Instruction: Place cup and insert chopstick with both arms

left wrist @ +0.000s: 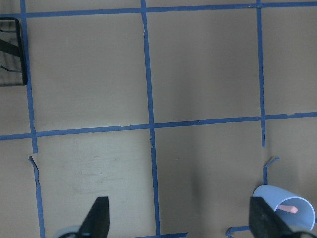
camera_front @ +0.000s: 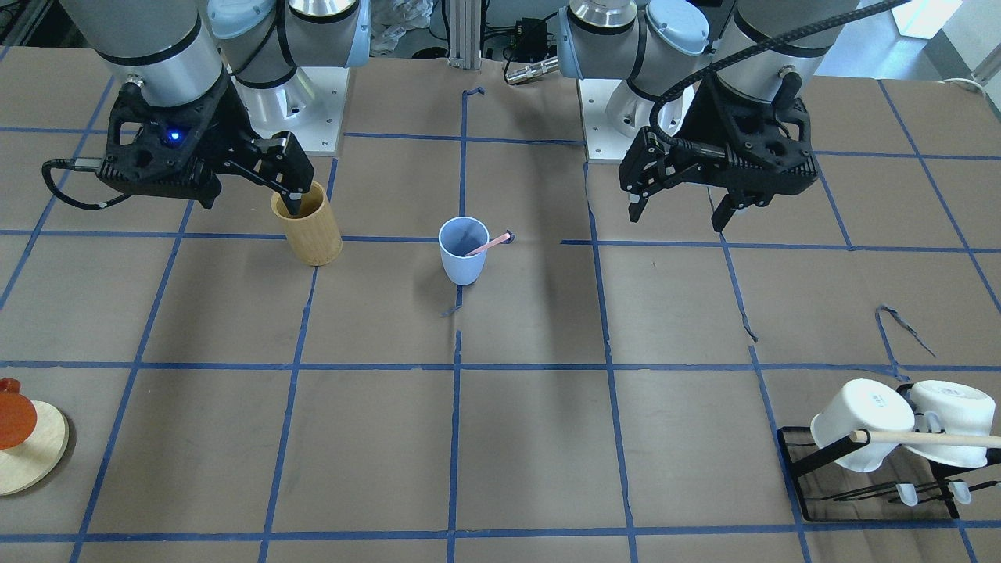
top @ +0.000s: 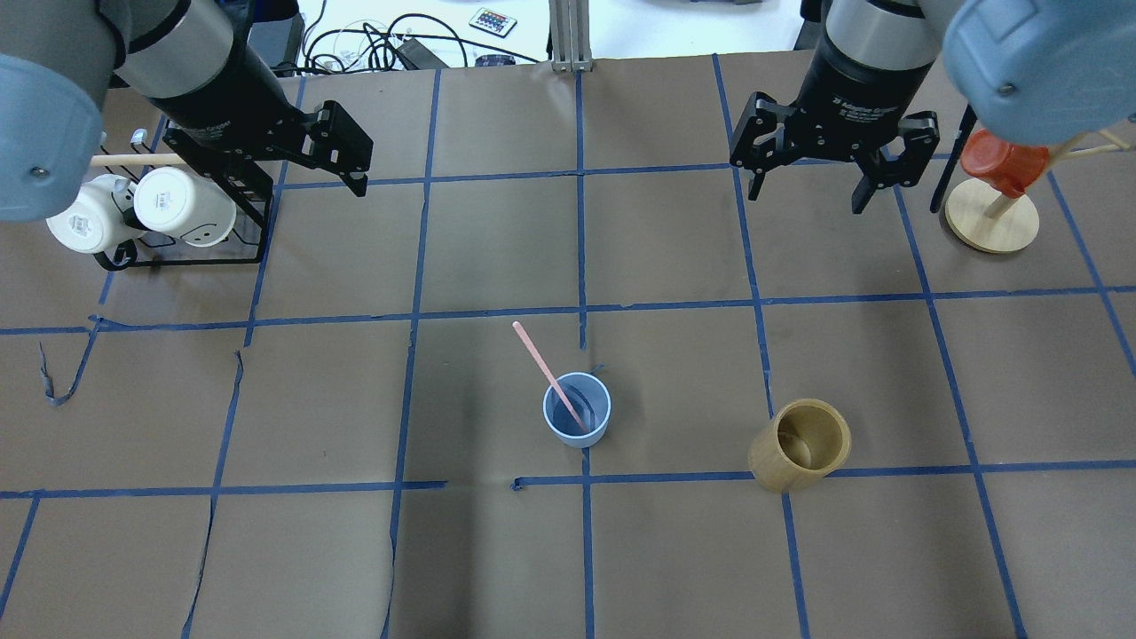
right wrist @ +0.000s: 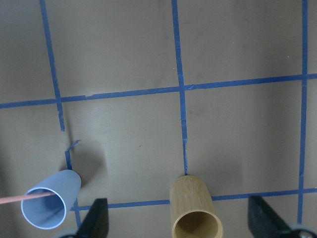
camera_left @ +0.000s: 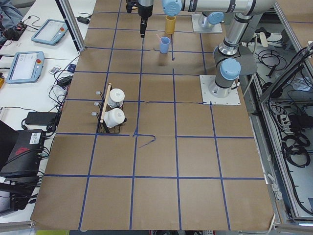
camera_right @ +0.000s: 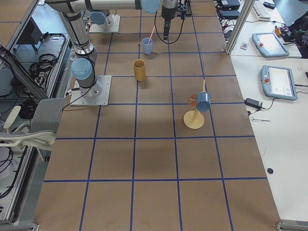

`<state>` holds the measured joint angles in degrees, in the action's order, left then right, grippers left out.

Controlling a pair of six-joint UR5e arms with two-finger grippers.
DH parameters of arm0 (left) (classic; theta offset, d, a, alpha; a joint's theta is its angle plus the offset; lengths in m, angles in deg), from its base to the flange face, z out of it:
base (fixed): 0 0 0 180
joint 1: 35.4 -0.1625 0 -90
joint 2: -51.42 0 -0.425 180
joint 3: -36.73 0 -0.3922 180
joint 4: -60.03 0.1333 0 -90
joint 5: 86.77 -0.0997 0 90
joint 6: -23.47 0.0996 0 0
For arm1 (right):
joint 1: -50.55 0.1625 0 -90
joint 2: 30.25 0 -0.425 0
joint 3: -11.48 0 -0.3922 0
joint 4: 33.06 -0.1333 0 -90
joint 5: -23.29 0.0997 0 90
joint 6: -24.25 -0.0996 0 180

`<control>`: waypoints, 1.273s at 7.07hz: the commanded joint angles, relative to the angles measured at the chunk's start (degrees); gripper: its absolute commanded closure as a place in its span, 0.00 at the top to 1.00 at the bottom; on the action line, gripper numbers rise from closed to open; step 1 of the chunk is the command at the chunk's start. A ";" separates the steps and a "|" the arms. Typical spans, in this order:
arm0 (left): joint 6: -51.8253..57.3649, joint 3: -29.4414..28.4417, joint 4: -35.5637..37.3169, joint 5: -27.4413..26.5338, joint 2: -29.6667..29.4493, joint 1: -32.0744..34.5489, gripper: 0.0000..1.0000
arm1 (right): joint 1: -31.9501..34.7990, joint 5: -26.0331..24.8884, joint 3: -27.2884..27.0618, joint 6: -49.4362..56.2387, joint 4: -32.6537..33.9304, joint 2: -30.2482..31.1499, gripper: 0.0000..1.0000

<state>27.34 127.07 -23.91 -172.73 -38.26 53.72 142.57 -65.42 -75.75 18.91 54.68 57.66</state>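
Spread-fingered and empty, left gripper (camera_front: 678,217) and right gripper (top: 809,197) hover; slim pink chopstick (top: 537,355) leans in pale-blue plastic cup (camera_front: 461,266), apparently touching bottom.

The chopstick (top: 537,355) leans in the cup (top: 605,414), set between left gripper (camera_front: 678,220) and right gripper (top: 808,197); the holder (top: 799,454) stands beneath the latter.

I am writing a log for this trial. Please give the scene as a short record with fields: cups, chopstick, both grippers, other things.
blue cup: upright, central
chopstick: pink, standing slanted inside the blue cup
bamboo cup: upright, empty, on the robot's right of the blue cup
left gripper: open, empty, raised
right gripper: open, empty, raised
other: two white mugs on a black rack; orange cup on a wooden stand
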 commanded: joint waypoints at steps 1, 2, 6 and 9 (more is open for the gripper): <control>0.00 0.10 0.00 0.00 0.03 0.00 1.00 | -0.18 0.20 0.13 4.28 -0.91 0.94 1.00; 0.00 0.10 0.00 0.00 0.03 0.00 1.00 | -0.26 -0.06 0.13 8.55 -1.16 1.38 1.00; 0.00 0.27 0.00 0.00 0.03 -0.09 1.00 | -0.96 -0.76 0.04 9.47 -1.34 2.44 1.00; 0.00 0.27 0.00 -0.08 0.03 -0.17 1.00 | -2.90 -0.85 0.04 9.30 -1.34 2.88 1.00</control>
<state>27.34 127.33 -23.91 -172.74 -38.23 53.62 140.41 -66.24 -75.65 28.42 53.48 60.35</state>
